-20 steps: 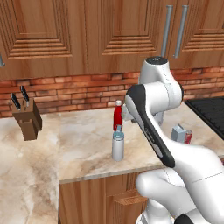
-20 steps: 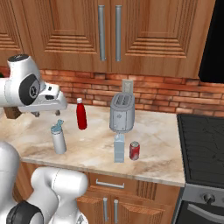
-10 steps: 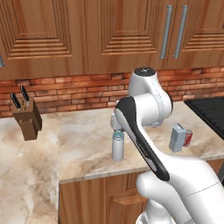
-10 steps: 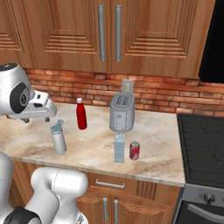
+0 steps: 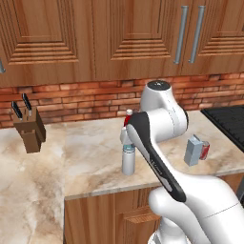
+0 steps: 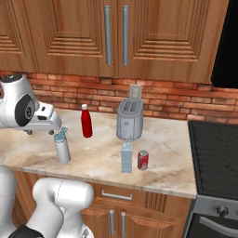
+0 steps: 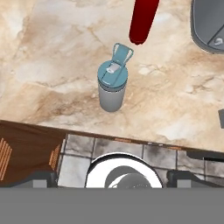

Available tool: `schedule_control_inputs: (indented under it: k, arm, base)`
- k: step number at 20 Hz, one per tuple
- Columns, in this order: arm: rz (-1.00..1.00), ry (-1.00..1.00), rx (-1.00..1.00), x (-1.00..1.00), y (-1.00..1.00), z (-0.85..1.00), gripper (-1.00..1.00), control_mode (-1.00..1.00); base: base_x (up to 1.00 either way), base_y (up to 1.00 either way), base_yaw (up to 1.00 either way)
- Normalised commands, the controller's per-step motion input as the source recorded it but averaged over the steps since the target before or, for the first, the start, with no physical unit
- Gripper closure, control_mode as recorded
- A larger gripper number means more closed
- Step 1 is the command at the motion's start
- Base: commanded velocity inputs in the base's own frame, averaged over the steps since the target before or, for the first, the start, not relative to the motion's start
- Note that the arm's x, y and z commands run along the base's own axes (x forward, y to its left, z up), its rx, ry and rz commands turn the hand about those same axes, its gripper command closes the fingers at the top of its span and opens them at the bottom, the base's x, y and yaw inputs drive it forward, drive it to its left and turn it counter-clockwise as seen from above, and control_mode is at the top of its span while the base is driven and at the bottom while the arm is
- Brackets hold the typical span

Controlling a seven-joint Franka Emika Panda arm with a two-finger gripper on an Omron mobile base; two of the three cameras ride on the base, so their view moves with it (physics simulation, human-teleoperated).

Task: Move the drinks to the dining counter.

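Here the hand point(image 6: 42, 130) hovers spread above the grey bottle point(image 7: 112, 86), red bottle point(image 7: 143, 20) just beyond.

Grey bottle point(image 6: 62, 149), red bottle point(image 6: 86, 122) and red can point(image 6: 142, 160) stand upright, apart.

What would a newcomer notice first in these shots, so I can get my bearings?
The white arm dominates, bent across the worktop below the wood cabinets and brick. Beside it stands the grey bottle near the front edge, with the red bottle farther back. To their right are the silver toaster and, in front of it, the red can; the gripper is open, holding nothing.
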Motion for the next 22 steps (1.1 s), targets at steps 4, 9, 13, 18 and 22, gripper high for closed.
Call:
schedule_control_inputs:
  k: [4,9,13,18,22]
  arm:
    - [-0.02,0.0,0.0,0.13,0.0,-0.02,-1.0,-1.0]
    - [-0.01,0.0,0.0,0.21,0.0,-0.01,-1.0,-1.0]
    - [0.0,0.04,0.0,0.28,0.0,-0.05,-1.0,-1.0]
    - [0.0,0.04,0.06,0.07,0.0,-0.32,-1.0,-1.0]
    - [0.0,0.0,0.03,0.02,0.0,-0.24,-1.0,-1.0]
  base:
    - [0.0,0.0,0.0]
    - [0.0,0.0,0.0]
    - [0.0,0.0,0.0]
    - [0.0,0.0,0.0]
    - [0.0,0.0,0.0]
